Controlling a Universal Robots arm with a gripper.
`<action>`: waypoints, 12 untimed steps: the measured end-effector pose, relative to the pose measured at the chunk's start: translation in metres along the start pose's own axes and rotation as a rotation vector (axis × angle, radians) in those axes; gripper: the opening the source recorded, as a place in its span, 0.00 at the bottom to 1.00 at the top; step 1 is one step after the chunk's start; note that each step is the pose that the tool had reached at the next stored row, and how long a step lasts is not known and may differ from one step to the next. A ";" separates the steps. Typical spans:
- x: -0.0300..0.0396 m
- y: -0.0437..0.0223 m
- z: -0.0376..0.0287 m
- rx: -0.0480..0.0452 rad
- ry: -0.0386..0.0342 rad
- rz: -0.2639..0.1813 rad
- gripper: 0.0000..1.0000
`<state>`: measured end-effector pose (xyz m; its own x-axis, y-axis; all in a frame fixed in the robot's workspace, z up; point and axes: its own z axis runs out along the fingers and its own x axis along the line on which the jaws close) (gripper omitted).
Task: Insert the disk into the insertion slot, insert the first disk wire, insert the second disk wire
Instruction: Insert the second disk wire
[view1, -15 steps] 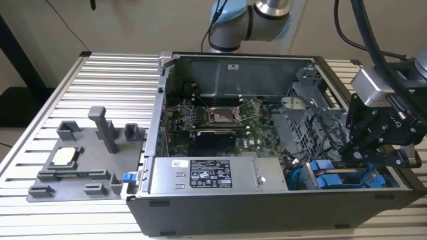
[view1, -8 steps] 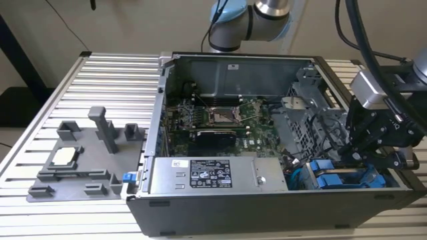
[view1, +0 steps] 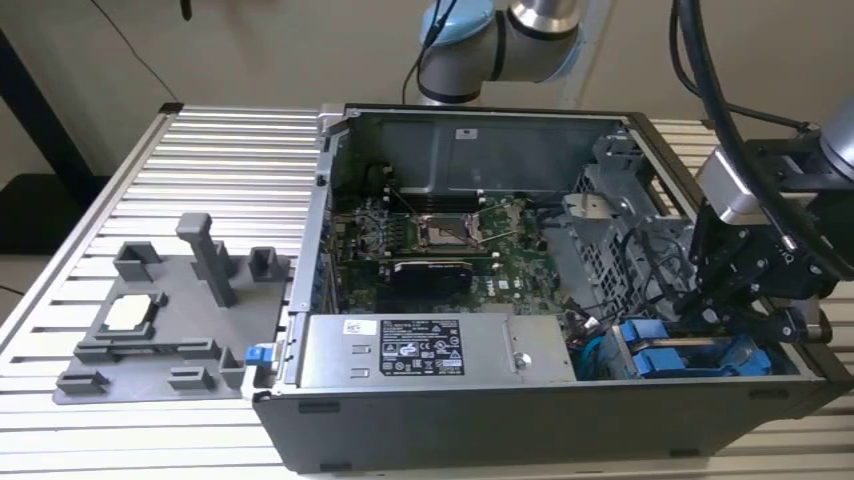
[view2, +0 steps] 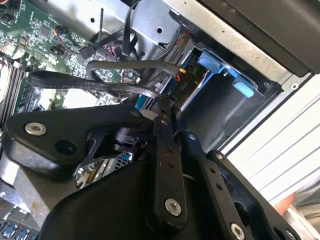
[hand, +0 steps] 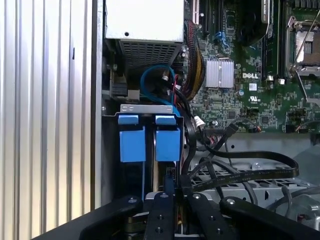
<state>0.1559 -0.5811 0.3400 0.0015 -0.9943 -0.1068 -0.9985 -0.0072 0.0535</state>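
Holding: gripper (hand: 170, 192) fingers pinched nearly together on a black wire (hand: 240, 175)
Sitting: disk (hand: 167, 142) lying in the insertion slot (hand: 147, 108)

The arm (view1: 501, 45) reaches down, its tool (view1: 727, 315) pinched closed.

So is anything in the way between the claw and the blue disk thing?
Nothing visible blocks it. In the first wrist view the claw sits right at the disk in the insertion slot; black cables run beside it.
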 end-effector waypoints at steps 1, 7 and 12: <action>0.0001 0.0000 0.0008 0.0002 0.0001 0.001 0.16; 0.0004 -0.0001 0.0035 0.0005 0.0005 0.005 0.16; 0.0005 -0.0002 0.0041 0.0005 -0.0002 0.005 0.24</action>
<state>0.1559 -0.5812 0.3358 -0.0031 -0.9943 -0.1068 -0.9986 -0.0026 0.0535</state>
